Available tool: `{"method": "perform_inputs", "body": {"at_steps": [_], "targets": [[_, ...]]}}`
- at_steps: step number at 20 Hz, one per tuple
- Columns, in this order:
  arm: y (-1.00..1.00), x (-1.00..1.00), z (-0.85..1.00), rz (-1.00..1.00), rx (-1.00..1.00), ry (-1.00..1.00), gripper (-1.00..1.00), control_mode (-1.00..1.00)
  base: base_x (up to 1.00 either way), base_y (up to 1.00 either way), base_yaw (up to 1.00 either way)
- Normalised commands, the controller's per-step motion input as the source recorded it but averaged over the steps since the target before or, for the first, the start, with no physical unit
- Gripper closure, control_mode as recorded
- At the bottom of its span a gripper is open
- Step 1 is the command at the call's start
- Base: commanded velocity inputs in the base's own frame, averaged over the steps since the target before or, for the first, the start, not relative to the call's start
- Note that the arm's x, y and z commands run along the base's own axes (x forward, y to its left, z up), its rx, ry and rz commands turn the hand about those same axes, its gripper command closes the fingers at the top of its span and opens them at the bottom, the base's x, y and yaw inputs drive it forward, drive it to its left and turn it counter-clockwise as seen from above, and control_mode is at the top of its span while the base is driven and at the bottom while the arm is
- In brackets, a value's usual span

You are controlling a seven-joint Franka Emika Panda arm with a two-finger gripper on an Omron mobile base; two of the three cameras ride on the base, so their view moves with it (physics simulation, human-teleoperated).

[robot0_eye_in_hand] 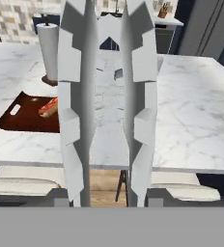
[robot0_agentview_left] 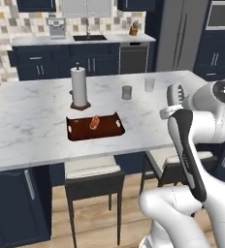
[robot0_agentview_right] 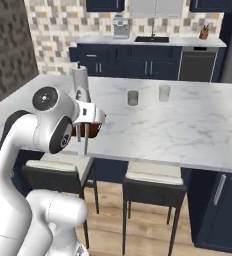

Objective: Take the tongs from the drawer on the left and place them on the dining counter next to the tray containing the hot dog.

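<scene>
- The tongs (robot0_agentview_right: 84, 142) are off the counter and in the pincer (robot0_agentview_right: 88, 120), which pinches them near one end, so the slim grey arms hang down past the counter's near edge, above a stool (robot0_agentview_right: 58, 167)
- In the hand view the tongs' two arms (robot0_eye_in_hand: 75, 96) run up the middle side by side with a gap between them; I judge the pincer squeezes them only lightly, enough to carry them without pressing the arms together
- The pincer's jaws are partly closed on the tongs, neither spread wide nor pressed together
- The tray (robot0_agentview_left: 107, 127) lies flat on the dining counter (robot0_agentview_left: 32, 121) close to its near edge, with the hot dog (robot0_agentview_left: 93, 122) in its middle; in the hand view it sits just left of the hanging tongs
- Bare marble lies to the right of the tray, which is probably why the arm holds the tongs on that side: it looks like the nearest free spot beside the tray
- The tongs are not yet set down; the next move seems to call for lifting them above the counter's edge and forward, then laying them flat
- Behind the tray stands a paper towel roll (robot0_agentview_left: 78, 86), and farther right two glasses (robot0_agentview_left: 127, 92), well apart from the likely landing spot
</scene>
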Motion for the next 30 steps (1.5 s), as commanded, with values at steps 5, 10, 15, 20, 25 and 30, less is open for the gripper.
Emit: {"method": "perform_inputs", "body": {"at_steps": [5, 10, 15, 20, 25, 30], "targets": [[0.00, 0.00, 0.00, 0.00, 0.00, 0.00, 1.00, 1.00, 0.65, 0.36, -0.02], [0.00, 0.00, 0.00, 0.00, 0.00, 0.00, 1.00, 1.00, 0.62, 0.30, 0.00], [0.00, 0.00, 0.00, 0.00, 0.00, 0.00, 1.00, 1.00, 0.71, 0.01, 0.00], [0.00, 0.00, 0.00, 0.00, 0.00, 0.00, 1.00, 1.00, 0.58, 0.00, 0.00], [0.00, 0.00, 0.00, 0.00, 0.00, 0.00, 1.00, 1.00, 0.52, 0.00, 0.00], [-0.06, 0.37, -0.09, -0.01, 0.00, 0.24, 1.00, -1.00, 0.11, 0.00, 0.00]]}}
